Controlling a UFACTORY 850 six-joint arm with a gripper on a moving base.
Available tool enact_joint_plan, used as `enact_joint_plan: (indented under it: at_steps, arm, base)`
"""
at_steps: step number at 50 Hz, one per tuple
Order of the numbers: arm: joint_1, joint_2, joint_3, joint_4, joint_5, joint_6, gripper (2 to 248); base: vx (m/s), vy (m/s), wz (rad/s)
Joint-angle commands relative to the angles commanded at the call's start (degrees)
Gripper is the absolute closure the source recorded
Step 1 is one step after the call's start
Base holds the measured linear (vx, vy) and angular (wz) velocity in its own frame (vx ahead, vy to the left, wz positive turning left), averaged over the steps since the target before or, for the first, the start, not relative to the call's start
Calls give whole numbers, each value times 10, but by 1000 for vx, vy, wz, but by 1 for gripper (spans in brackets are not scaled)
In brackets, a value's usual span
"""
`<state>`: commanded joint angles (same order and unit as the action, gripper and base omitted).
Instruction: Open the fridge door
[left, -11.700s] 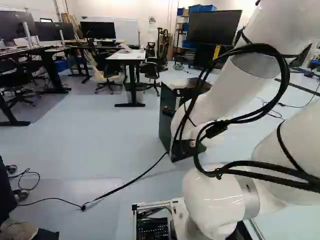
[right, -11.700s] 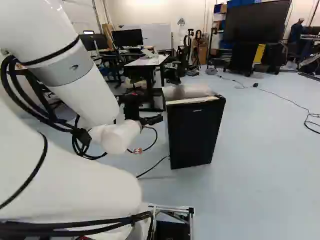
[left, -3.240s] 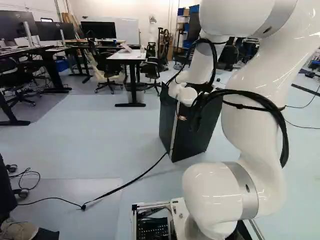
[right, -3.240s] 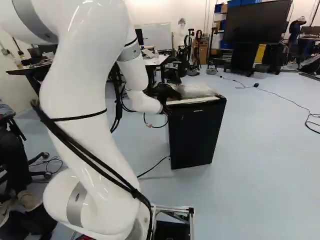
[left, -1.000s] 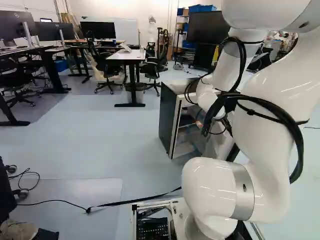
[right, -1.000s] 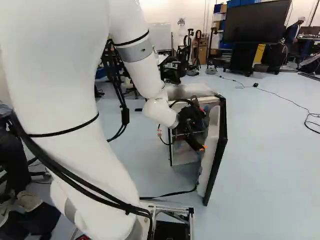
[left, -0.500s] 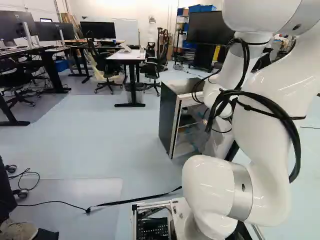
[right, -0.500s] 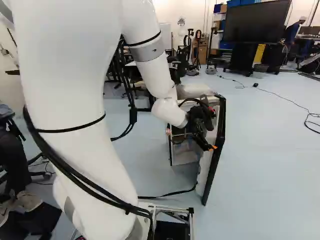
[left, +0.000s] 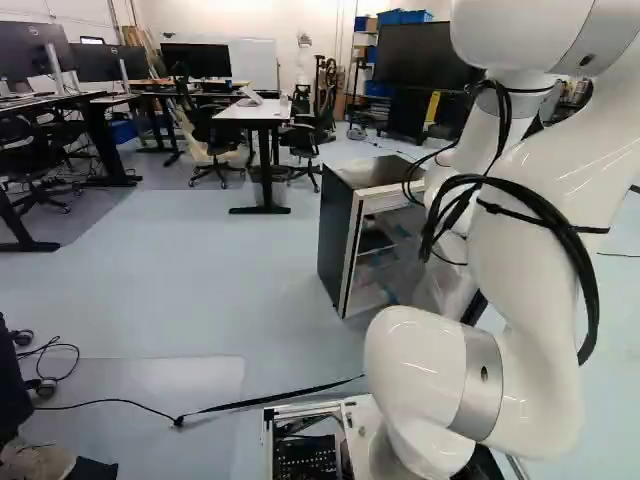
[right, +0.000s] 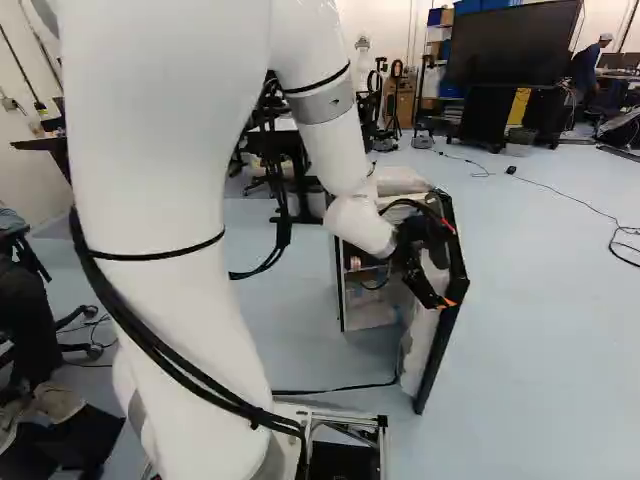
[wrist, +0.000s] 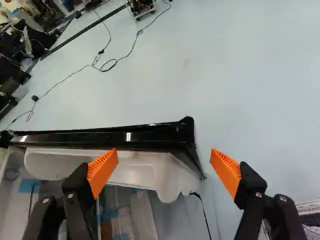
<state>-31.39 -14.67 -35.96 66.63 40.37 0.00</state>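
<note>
Fridge door (right: 437, 350): standing part open from the fridge (left: 336, 235). Reads as a stiff panel, likely easy on its hinge once unsealed. Inner liner (wrist: 135, 165) looks smooth, perhaps brittle; push flat from inside near the free edge, sparing its ledges. Pincer (wrist: 164, 154) spread wide by that edge, pinching nothing.

white arm (left: 525, 300) | grey bands (left: 482, 385) | black cables (left: 577, 245) | black pincer (right: 447, 303), orange pads (wrist: 102, 172), probably screws (wrist: 258, 194)
</note>
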Motion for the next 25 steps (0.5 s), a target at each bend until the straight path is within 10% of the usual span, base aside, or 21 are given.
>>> enact_joint_plan:
  at_steps: [25]
  arm:
    - [-46, -27, -35, 6, 0, 0, 3]
  base:
    - [0, 0, 0]
